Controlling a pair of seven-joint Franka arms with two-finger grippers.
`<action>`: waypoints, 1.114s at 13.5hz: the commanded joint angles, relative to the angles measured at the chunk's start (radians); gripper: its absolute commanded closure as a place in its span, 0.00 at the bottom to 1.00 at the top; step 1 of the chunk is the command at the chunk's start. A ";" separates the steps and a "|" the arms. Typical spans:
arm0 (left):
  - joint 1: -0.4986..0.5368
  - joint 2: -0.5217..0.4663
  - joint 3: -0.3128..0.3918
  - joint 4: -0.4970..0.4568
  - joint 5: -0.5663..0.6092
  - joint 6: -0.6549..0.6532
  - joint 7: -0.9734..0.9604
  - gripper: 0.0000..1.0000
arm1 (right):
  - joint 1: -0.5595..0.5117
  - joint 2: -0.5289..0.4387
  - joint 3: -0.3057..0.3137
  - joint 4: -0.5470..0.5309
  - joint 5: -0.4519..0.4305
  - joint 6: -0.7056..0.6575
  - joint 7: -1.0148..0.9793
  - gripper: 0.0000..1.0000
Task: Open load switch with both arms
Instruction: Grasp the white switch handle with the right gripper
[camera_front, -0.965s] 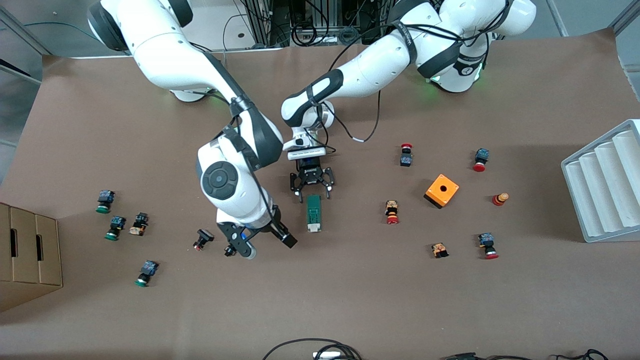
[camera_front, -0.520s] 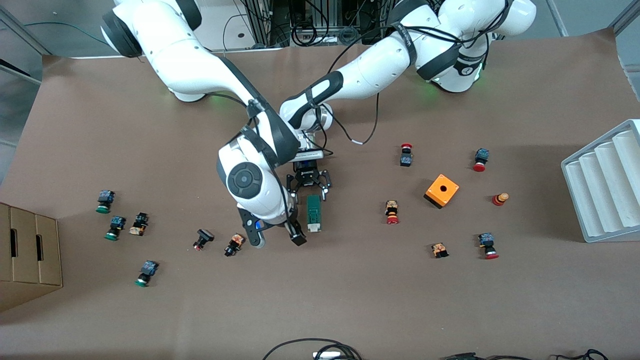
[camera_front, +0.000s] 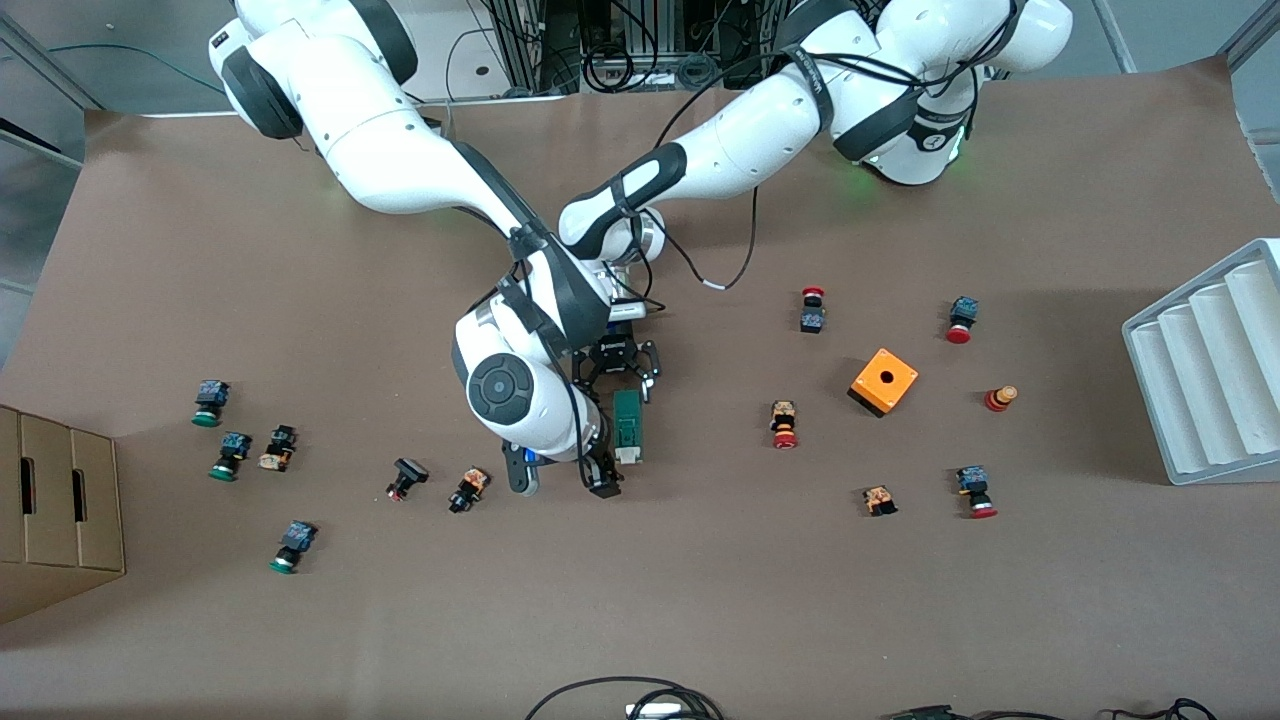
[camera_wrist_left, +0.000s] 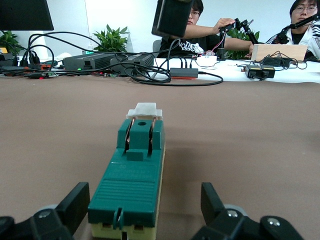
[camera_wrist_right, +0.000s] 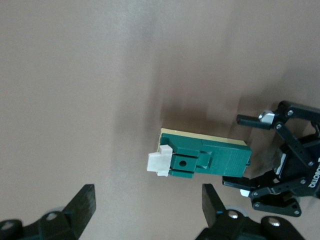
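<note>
Because the load switch (camera_front: 627, 425) lies flat on the brown table (camera_front: 200, 250) just left of centre in the front frame, with its white block (camera_front: 626, 455) at the end nearer the front camera, the step in hand reads as getting both grippers seated on it before any pulling. The left gripper (camera_front: 619, 374), directly above the switch in that frame, has its fingers spread and straddles the end away from the white block; the left wrist view shows the green body running up the lower middle of the frame between two open fingertips (camera_wrist_left: 75, 202), neither one visibly touching it. The right gripper (camera_front: 562, 478), at the lower left of the switch in the front frame, is also spread and sits just beside the white-block end, not yet around it; in the right wrist view its dark fingers (camera_wrist_right: 84, 200) fill the bottom corners while the switch lies centre-right. To do this well, the left gripper should probably close squarely on the body's sides and hold it down, since the bar is slim and could slide or twist on the paper. The right gripper likely needs to shift over the white block and centre on it before closing, as a skewed pinch may slip off so small a tab. The small push button (camera_front: 467, 489) lying lower left of the right gripper should be kept clear of.
</note>
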 joint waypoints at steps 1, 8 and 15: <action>0.006 0.018 -0.007 0.019 0.019 0.006 -0.008 0.04 | 0.005 0.047 -0.004 0.048 0.077 0.020 0.027 0.06; 0.006 0.026 -0.010 0.021 0.021 0.002 -0.010 0.21 | 0.006 0.081 -0.014 0.048 0.163 0.042 0.026 0.17; 0.006 0.026 -0.011 0.016 0.015 0.002 -0.005 0.27 | 0.006 0.103 -0.015 0.048 0.163 0.076 0.018 0.31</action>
